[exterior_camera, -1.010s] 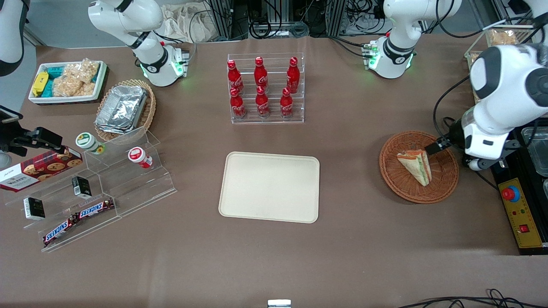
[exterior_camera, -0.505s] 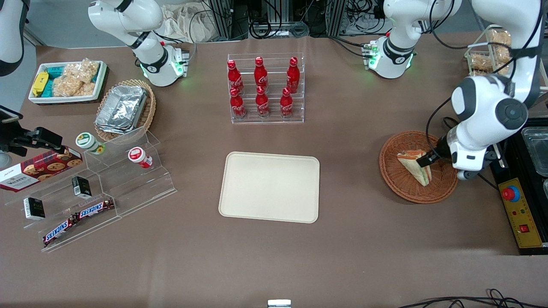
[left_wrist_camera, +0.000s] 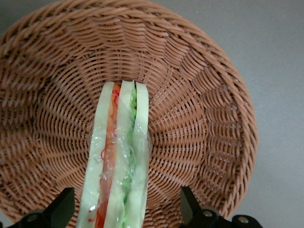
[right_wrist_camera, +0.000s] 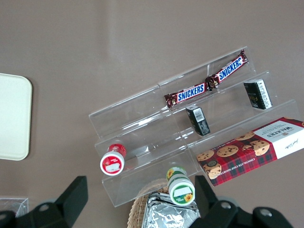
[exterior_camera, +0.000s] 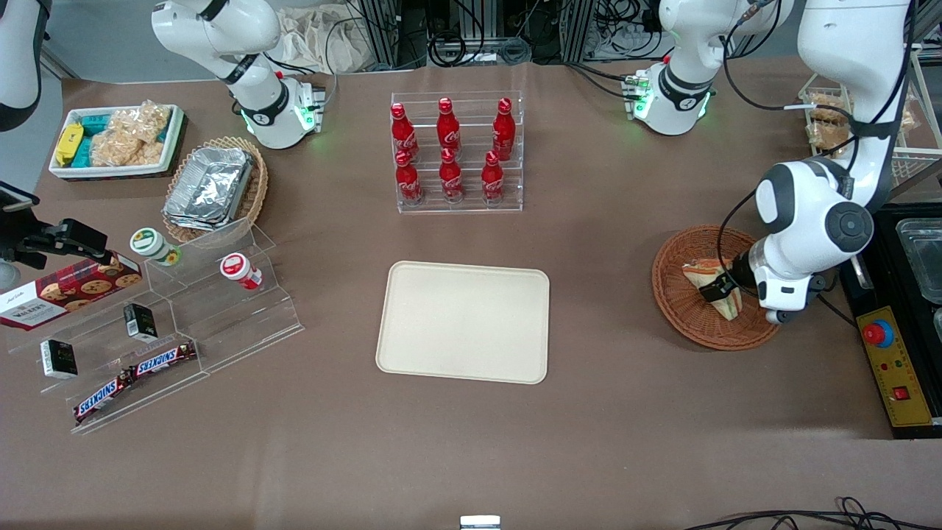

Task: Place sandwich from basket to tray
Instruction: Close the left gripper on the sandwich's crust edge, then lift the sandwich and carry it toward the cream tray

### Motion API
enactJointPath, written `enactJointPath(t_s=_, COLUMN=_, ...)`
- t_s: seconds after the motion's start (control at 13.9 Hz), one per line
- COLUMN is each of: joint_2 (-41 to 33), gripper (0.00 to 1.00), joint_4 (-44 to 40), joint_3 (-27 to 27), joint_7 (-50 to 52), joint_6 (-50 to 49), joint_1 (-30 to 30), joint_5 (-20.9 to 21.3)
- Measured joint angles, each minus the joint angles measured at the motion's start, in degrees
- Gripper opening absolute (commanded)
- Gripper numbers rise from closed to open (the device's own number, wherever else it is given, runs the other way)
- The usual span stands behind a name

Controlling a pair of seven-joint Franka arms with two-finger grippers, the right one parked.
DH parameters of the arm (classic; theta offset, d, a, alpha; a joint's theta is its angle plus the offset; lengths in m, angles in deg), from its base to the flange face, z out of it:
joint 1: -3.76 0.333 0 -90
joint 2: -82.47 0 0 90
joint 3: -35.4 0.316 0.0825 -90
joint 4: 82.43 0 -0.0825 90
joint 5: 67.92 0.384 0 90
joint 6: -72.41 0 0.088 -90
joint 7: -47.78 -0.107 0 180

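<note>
Brown, cloth-covered surface (exterior_camera: 625, 412) throughout, crowded with snack displays around a bare middle. Near the centre, flat on that surface: cream tray (exterior_camera: 463, 322), rectangular with rounded corners and a low rim, nothing on it. Farther from the front camera than the tray: clear tiered rack (exterior_camera: 457, 152) with six red bottles upright in two rows. Toward the parked arm's end: stepped clear shelf (exterior_camera: 176, 324) with two chocolate bars, small dark boxes and two lidded cups, a red cookie box (exterior_camera: 66, 291) on its top tier, a pale oval wicker basket of foil trays (exterior_camera: 213, 188), and a white box of bagged snacks (exterior_camera: 114, 140). Toward the working arm's end, well apart from the tray: round reddish-brown basket (exterior_camera: 681, 309) (left_wrist_camera: 204, 95), with the wrapped sandwich (exterior_camera: 708, 278) (left_wrist_camera: 118, 156) inside, standing on edge so the bread and the orange and green filling layers face the wrist camera. Low over the basket, straddling the sandwich: gripper (exterior_camera: 717, 288) (left_wrist_camera: 124, 211), jaws spread wide, one dark finger on each side of the wedge with basket weave visible between each finger and the wrap, so not yet clamped. Sandwich resting on the basket floor, narrower end toward the basket's middle.
</note>
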State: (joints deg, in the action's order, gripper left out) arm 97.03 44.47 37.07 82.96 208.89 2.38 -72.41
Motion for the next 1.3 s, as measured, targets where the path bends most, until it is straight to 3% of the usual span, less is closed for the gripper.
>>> enactJointPath(t_s=0.36, joint_2=1.7, gripper=0.97, joint_4=0.0, joint_3=0.0, joint_7=0.1, joint_6=0.7, joint_1=0.0, joint_5=0.0)
enactJointPath(t_s=0.51, joint_2=2.2, gripper=0.57, joint_4=0.0, joint_3=0.0, joint_7=0.1, joint_6=1.1, joint_1=0.0, joint_5=0.0)
enactJointPath(t_s=0.58, joint_2=2.4, gripper=0.42, joint_4=0.0, joint_3=0.0, joint_7=0.1, joint_6=1.1, joint_1=0.0, joint_5=0.0)
enactJointPath(t_s=0.79, joint_2=2.6, gripper=0.07, joint_4=0.0, joint_3=0.0, joint_7=0.1, joint_6=1.1, joint_1=0.0, joint_5=0.0)
enactJointPath(t_s=1.01, joint_2=1.8, gripper=0.0, joint_4=-0.7, joint_3=0.0, joint_7=0.0, joint_6=-0.5, joint_1=0.0, joint_5=0.0)
enactJointPath(t_s=1.3, joint_2=-5.3, gripper=0.0, joint_4=-6.3, joint_3=-0.6, joint_7=-1.2, joint_6=-14.3, joint_1=-0.5, joint_5=0.0)
